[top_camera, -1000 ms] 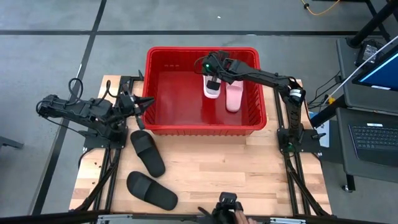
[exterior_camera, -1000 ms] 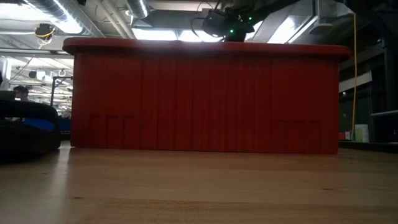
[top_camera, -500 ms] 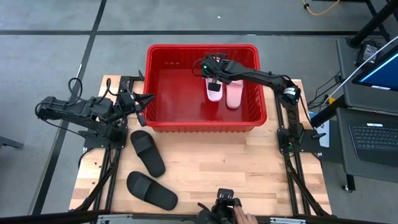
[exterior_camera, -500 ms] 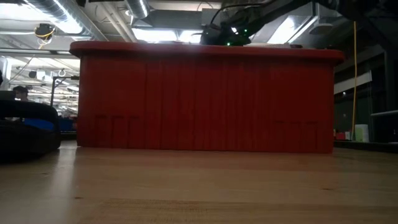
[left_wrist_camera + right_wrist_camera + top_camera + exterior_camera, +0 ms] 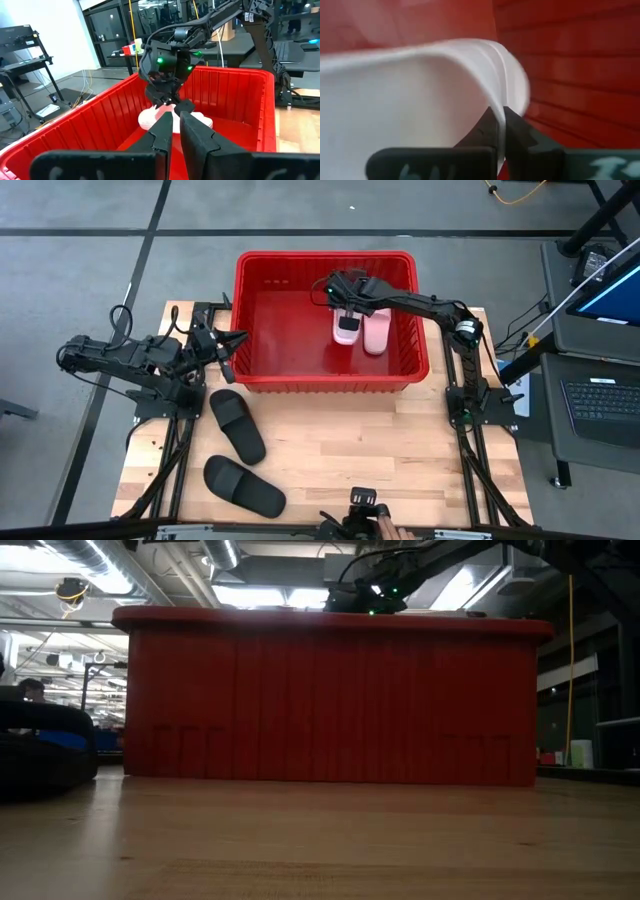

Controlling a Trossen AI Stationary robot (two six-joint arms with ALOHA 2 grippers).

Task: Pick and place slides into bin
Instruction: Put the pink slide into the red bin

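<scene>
High view: the red bin [image 5: 262, 332] stands at the far side of the bench [image 5: 400, 450]. Two pink slides lie side by side inside it, toward its right half. The right gripper [image 5: 345, 308] is down in the bin, clenched on the strap of the left pink slide [image 5: 346, 328]; the other pink slide [image 5: 376, 333] lies just beside it. The left gripper [image 5: 233, 345] hangs at the bin's left wall, fingers nearly together, holding nothing. Two black slides [image 5: 238, 425] lie on the bench near the front left.

Low view: the bin's wall [image 5: 330, 700] spans the middle of the frame.

Right wrist view: the fingers [image 5: 487, 132] pinch a pale strap edge [image 5: 445, 95].
</scene>
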